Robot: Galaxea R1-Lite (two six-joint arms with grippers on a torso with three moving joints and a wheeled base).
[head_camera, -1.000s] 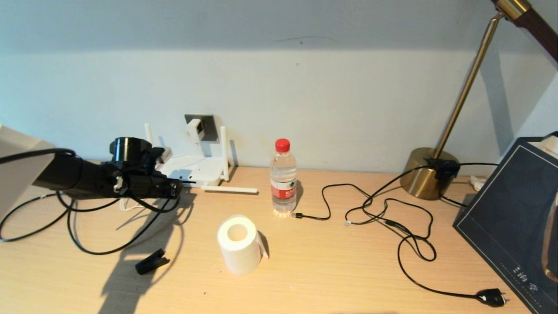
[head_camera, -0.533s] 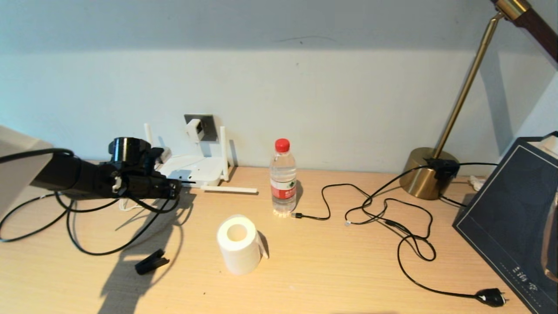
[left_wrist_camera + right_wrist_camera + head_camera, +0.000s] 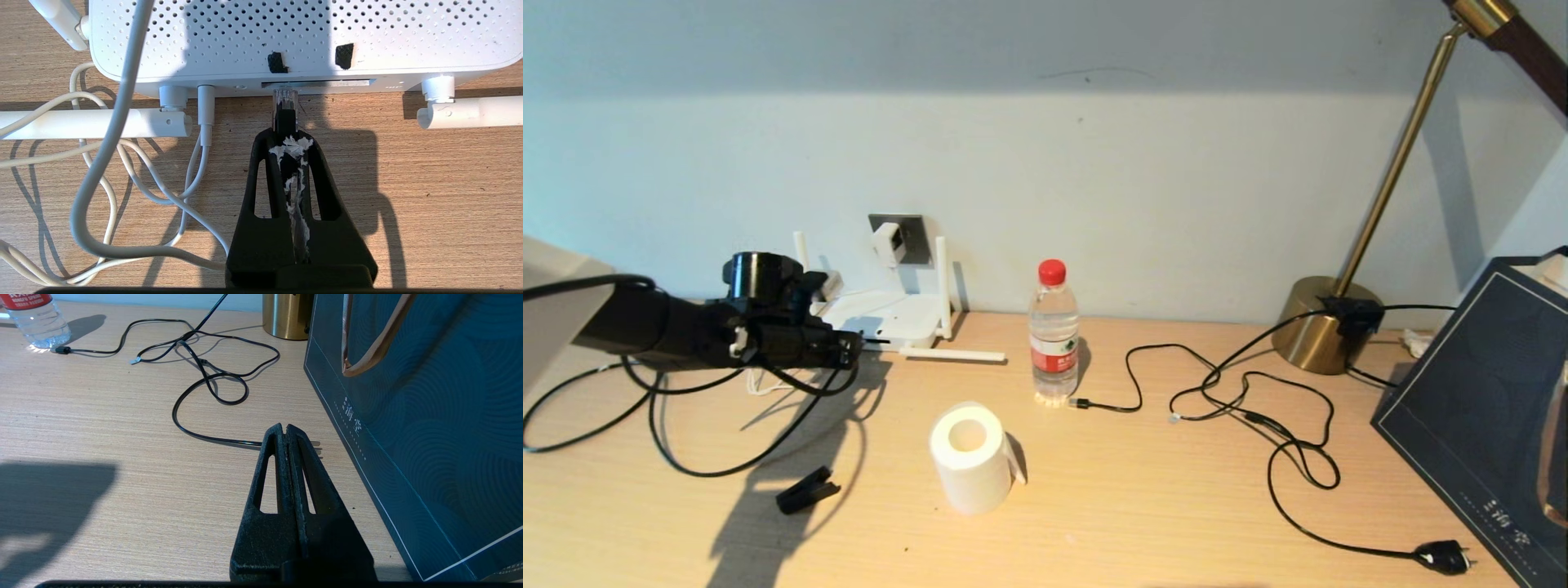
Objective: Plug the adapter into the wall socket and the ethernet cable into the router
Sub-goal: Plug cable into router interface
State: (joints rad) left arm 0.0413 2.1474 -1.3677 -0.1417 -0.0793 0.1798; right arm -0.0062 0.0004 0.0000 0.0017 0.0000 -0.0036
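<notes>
Barely shifting over the last second: only a hair of drift away from the router [image 3: 886, 318] for the left gripper [image 3: 284, 132], otherwise holding low over the bench [image 3: 1143, 506] right at the router's front edge. Clamped tight there on the ethernet cable [image 3: 284, 100], just behind its clear plug end, with that end pointed straight at the dark port slot and touching its mouth. Cannot tell whether seated or merely resting at the opening; looks short of fully home, so likely calling for one more straight push rather than a release. No change either above and behind the router, with the adapter [image 3: 888, 242] sitting against the wall socket [image 3: 913, 233] and looking plugged in, so counting that half of the job as done. Nothing stirring far off to the router's right: parked beside a dark blue bag [image 3: 429, 416] with the right gripper [image 3: 284, 428], pressed together on nothing. Watching for sideways slip now, since any tilt of the plug at the slot could jam it against the rim instead of sliding in.
</notes>
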